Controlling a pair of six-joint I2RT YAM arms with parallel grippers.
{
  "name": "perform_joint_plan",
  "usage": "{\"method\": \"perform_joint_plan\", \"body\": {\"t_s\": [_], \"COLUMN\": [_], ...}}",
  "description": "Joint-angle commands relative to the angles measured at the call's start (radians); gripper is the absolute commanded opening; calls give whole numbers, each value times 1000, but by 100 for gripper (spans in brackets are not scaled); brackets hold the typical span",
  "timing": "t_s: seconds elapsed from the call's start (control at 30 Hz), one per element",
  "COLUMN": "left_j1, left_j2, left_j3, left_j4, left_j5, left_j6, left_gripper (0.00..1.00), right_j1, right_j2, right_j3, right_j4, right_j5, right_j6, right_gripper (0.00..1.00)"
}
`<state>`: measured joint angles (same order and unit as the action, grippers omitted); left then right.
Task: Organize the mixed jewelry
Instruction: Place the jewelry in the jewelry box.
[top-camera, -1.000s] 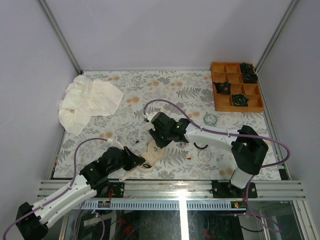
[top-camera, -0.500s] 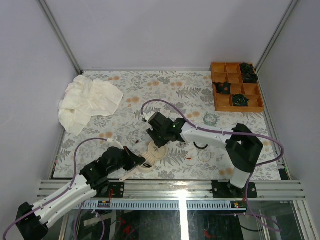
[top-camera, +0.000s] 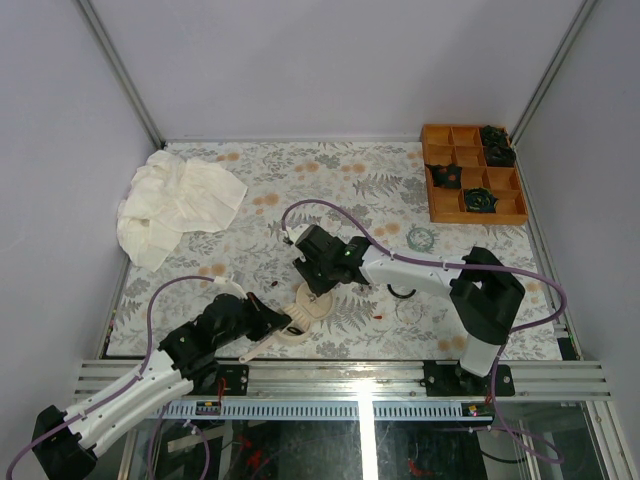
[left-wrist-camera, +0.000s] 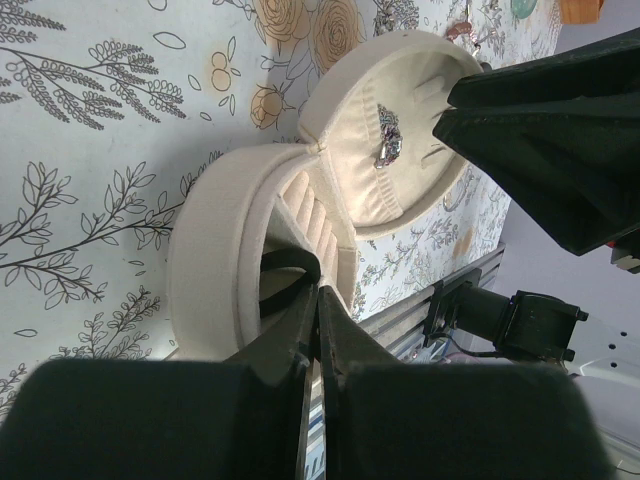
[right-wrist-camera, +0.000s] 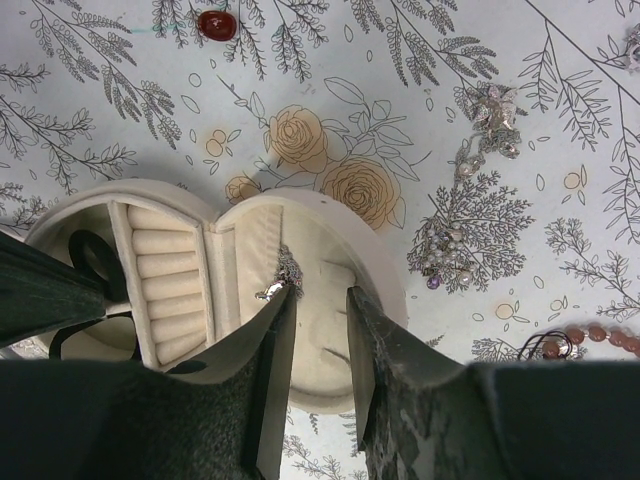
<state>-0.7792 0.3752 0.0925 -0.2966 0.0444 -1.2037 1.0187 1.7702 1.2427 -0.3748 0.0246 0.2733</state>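
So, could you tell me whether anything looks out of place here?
Yes: small silver jewelry pieces and a round red bead lie scattered loose on the floral tablecloth, outside the open cream round box.

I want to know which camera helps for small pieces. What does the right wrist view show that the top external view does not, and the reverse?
The right wrist view shows more clearly the ring rolls inside the open case and a silver piece lying in its lid half. Only the top external view shows the white cloth and the orange tray with dark items, at the far corners. Both show the cream case and the right arm's jaws, open above it.
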Motion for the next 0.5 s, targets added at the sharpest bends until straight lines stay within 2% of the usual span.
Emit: {"method": "perform_joint_plan", "body": {"t_s": [0.0, 0.47], "left_j1": [-8, -8], "left_j2": [-13, -4], "left_j3": [-49, -36], "left_j4": [-15, -18], "left_j5": [-14, -18], "left_j6": [-8, -5], "left_gripper": [0, 0], "right_j1": [9, 9], "right_j2": [9, 36], "right_j3": [48, 71], "right_j4": [25, 16], "right_j5": [-3, 55], "right_j6": [9, 6], "right_gripper": [33, 33]}}
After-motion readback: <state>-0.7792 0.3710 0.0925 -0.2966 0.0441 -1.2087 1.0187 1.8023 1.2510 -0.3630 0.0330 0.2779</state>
